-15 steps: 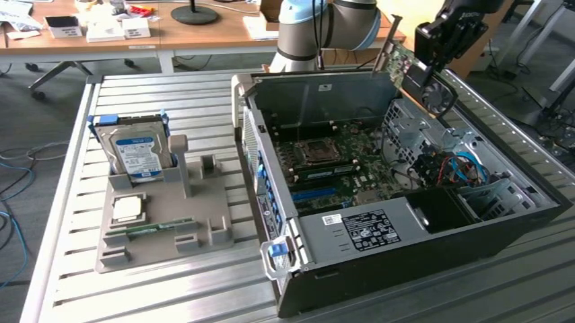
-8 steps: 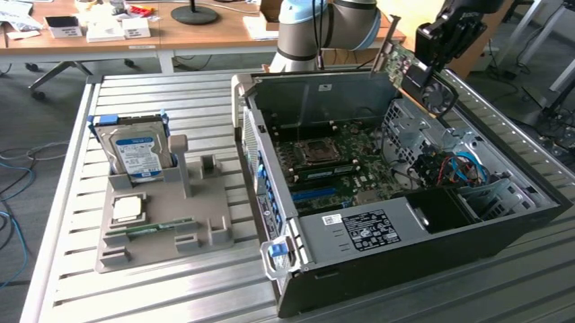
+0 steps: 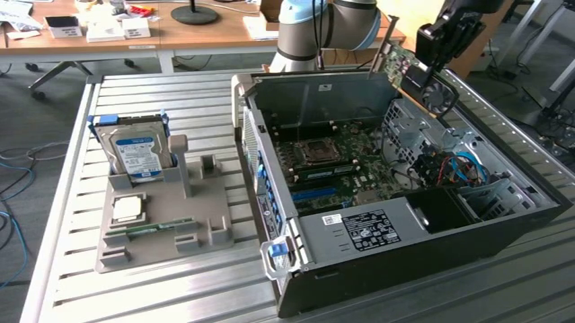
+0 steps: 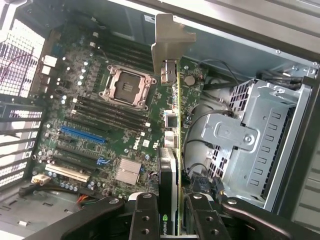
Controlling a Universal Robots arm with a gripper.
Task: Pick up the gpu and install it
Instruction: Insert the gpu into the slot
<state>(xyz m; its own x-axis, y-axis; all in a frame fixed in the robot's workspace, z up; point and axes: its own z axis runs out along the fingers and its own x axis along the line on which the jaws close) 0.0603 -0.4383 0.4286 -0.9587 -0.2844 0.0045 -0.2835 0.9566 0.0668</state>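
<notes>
My pincer (image 4: 171, 214) is clamped on the gpu (image 4: 176, 125), and I see the card hanging edge-on over the motherboard (image 4: 100, 105) of the open computer case (image 3: 503, 222), above its far right corner.

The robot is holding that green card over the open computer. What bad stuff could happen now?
1. The jaws pinch the gpu at just one end, above the motherboard. If it slips, it could fall on the tiny parts.
2. The drive cage and cables sit near the card, so it might snag on them.
3. If the card isn't lined up with a slot, pushing could bend it.
</notes>
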